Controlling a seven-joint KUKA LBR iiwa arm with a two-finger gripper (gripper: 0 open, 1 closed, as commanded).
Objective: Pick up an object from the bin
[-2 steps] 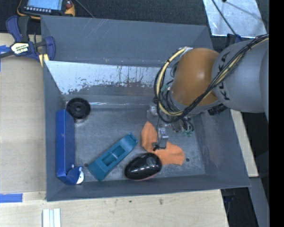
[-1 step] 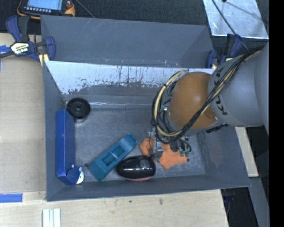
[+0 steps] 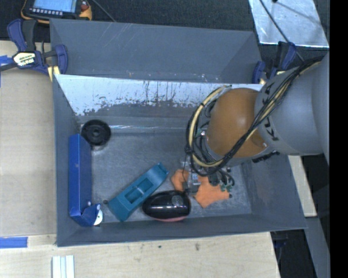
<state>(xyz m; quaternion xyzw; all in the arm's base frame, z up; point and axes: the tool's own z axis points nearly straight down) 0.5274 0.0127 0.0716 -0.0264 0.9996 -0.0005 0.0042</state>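
My gripper [image 3: 191, 179] is low in the bin's front right part, right over an orange thing [image 3: 207, 196] that lies on the floor and pokes out on both sides of it. A black oval thing with a pink underside [image 3: 166, 206] lies just to the front left of the gripper. Beside that, a teal-blue boxy tool [image 3: 138, 192] lies at a slant. The arm's fittings hide much of the orange thing.
A long blue bar [image 3: 79, 178] lies along the left wall with a white-tipped end at the front. A black round disc [image 3: 95, 132] sits in the back left corner. The arm with its brown cover and cables fills the right side.
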